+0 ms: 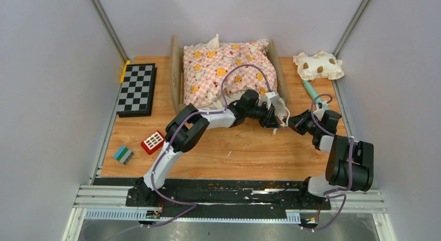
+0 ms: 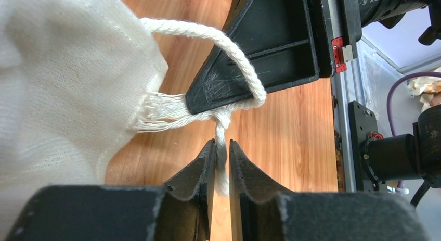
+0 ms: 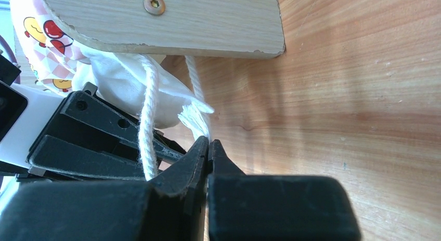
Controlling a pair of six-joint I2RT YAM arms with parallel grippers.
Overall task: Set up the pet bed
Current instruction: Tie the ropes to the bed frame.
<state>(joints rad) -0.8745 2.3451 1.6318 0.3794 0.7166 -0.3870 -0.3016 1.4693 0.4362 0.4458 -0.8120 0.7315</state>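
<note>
The pet bed (image 1: pixel 176 77) stands at the back middle of the table, its wooden frame showing around the sides of the pink checkered cushion (image 1: pixel 226 72). A white cloth (image 1: pixel 279 102) with a twisted white cord (image 1: pixel 285 118) hangs at the bed's near right corner. My left gripper (image 1: pixel 272 119) is shut on the cord (image 2: pixel 222 165) just below the cloth (image 2: pixel 62 79). My right gripper (image 1: pixel 293 122) meets it from the right and is shut on the cord's frayed end (image 3: pixel 196 117), below the bed's wooden side (image 3: pixel 171 22). The cord loops round a right finger (image 2: pixel 260 48).
A chessboard (image 1: pixel 136 88) lies at the back left. A red-and-white block (image 1: pixel 153 142) and a green-blue block (image 1: pixel 123 154) lie at the front left. The cream spotted pillow (image 1: pixel 318 65) and a teal stick (image 1: pixel 312 89) lie at the back right.
</note>
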